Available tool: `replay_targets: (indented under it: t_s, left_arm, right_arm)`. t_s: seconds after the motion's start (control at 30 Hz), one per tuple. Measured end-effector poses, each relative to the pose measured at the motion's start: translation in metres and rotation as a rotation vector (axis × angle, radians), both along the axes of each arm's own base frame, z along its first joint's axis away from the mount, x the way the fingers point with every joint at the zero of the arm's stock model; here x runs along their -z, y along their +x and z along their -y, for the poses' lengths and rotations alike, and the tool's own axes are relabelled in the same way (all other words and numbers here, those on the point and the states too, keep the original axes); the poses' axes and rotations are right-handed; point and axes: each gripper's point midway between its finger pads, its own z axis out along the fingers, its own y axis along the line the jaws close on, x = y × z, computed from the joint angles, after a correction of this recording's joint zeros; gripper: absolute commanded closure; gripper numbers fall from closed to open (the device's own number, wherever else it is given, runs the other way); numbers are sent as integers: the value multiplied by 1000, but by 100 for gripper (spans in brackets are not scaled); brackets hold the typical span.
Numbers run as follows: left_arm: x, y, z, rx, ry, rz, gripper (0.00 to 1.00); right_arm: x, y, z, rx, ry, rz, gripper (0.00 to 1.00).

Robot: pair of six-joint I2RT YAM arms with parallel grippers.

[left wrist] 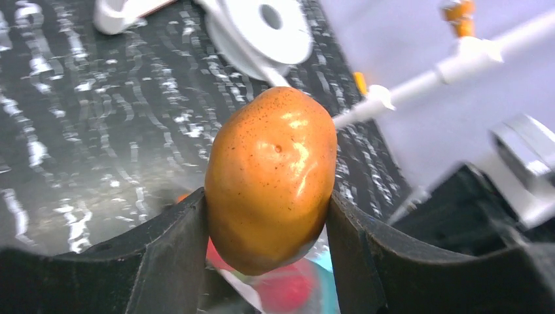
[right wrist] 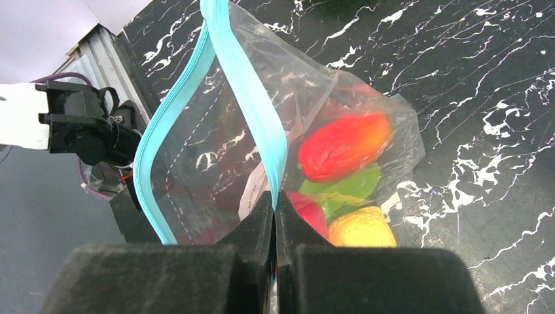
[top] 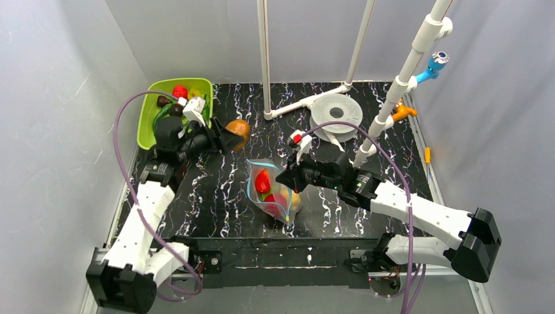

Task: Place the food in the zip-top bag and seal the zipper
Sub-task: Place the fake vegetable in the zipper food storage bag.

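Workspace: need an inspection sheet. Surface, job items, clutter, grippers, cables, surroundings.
Surface: black marbled tabletop, no spills seen.
Job's things: zip-top bag open, zipper unsealed, red, green and yellow food inside; brown potato not yet bagged; more food in lime-green tray, far left.
Clutter: white spool, orange clip at far right edge.
Grippers: left gripper shut on the potato, between tray and bag; right gripper fingers shut on the zipper, holding the mouth up.
Cables: purple cables loop off both arms.
Surroundings: white PVC poles, grey walls.
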Motion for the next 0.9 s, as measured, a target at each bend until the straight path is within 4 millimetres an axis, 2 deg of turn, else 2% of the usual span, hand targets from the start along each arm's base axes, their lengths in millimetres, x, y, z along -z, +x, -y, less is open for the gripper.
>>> replay_targets:
  t_s: [0.1,0.23,0.43,0.6,0.9]
  left_arm:
    - [-18,-27,17,79,-75,63,100]
    - [-34,-51,36,171,-137,99,100]
    - [-43,-97,79,375,-183,91,100]
    - [-34,-131,103,500,-160,70,100]
    - [11,-135,100,464,-45,-48,95]
  right_arm:
    - [0,2,0,9,-10,-6,99]
    - [-2,7,2,37,-19,2,99]
    - [-4,12,4,69,-26,11,99]
    - [-5,16,7,98,-27,13,99]
    - [-18,19,16,142,-5,35,99]
